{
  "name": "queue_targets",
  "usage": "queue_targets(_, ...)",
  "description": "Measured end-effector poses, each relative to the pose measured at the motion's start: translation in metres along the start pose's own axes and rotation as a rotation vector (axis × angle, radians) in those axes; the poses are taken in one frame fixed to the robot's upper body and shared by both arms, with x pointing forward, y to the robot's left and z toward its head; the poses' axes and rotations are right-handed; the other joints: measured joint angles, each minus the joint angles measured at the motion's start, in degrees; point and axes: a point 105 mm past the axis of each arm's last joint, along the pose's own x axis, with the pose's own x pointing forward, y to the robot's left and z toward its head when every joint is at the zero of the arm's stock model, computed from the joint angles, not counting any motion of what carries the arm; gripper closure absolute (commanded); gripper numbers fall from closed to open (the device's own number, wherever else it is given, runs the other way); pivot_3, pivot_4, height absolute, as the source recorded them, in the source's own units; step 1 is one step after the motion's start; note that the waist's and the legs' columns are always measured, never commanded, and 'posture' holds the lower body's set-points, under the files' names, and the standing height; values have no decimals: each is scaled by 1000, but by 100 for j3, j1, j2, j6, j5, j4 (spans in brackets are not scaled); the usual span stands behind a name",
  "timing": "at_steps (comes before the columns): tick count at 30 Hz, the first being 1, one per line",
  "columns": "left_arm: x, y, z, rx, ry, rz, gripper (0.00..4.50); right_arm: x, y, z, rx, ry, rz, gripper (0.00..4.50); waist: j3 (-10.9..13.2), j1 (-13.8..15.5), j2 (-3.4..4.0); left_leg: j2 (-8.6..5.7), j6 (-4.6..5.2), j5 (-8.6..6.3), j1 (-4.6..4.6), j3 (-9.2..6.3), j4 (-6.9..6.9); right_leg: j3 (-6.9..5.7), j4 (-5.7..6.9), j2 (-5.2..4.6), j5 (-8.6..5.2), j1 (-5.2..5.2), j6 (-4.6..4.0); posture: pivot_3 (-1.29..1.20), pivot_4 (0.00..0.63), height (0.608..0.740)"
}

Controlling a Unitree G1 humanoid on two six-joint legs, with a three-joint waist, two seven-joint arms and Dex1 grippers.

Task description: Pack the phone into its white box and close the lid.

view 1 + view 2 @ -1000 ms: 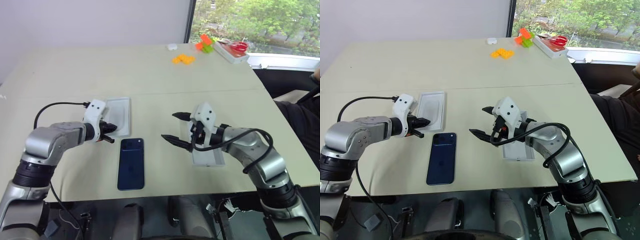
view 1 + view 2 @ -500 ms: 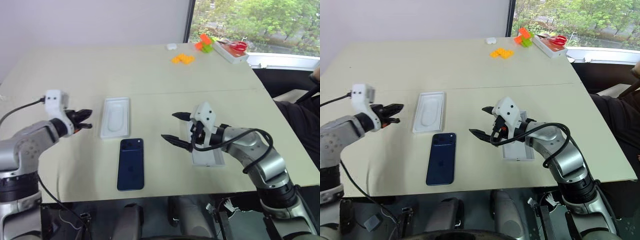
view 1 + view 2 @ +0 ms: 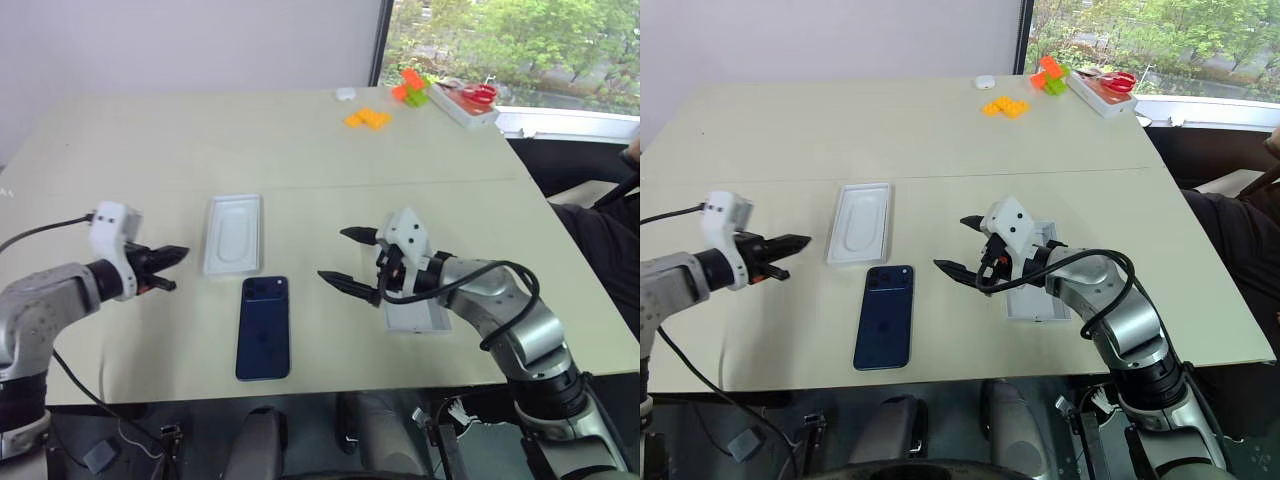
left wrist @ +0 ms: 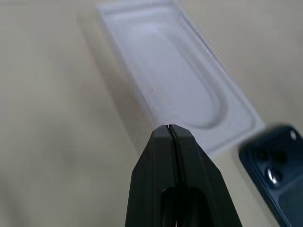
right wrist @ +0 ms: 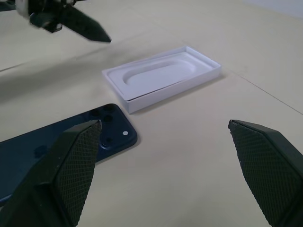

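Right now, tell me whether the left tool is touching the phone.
Apart. In the left eye view the shut left tool hangs off to the side of the phone, with bare table showing between them.

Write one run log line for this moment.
left gripper: shut, empty | right gripper: open, empty | phone: on table, unpacked

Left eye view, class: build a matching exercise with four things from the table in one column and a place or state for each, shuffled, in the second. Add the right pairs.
Things
1. phone
2. left gripper
3. right gripper
4. orange blocks

Places or states
A. jaws wide apart, holding nothing
B. far side of the table, near the window
C. lying flat, camera cluster towards the white tray with the oval recess
D. fingers pressed together, empty

Pairs: 1-C, 2-D, 3-A, 4-B
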Motion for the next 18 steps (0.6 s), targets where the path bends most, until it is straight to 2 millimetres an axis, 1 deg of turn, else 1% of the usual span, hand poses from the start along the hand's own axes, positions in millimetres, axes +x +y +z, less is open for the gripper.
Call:
queue_targets(4,16,-18,-8,71,66,-54,4470,1,1,-1,1,0,0,0,0,-6,-1,0,0,0,1,0,0,0,1,5,1,0,1,0,150,727)
queue_targets(6,22,-24,-11,107,94,-68,4470,1,1,-1,1,-1,-1,0,0,-12,-1,0,0,0,2,0,0,0,3,6,2,-1,3,0,150,727)
queue_targets(10,30,-23,-8,138,102,-47,4470,1,1,-1,1,-2,-2,0,-1,-8,-1,1,0,0,3,2,0,-1,4,9,2,0,4,0,150,727)
queue_targets(18,43,-15,-8,105,98,24,4470,1,1,-1,0,-1,-3,0,-2,-5,0,0,0,0,6,1,1,1,6,7,9,2,14,0,150,727)
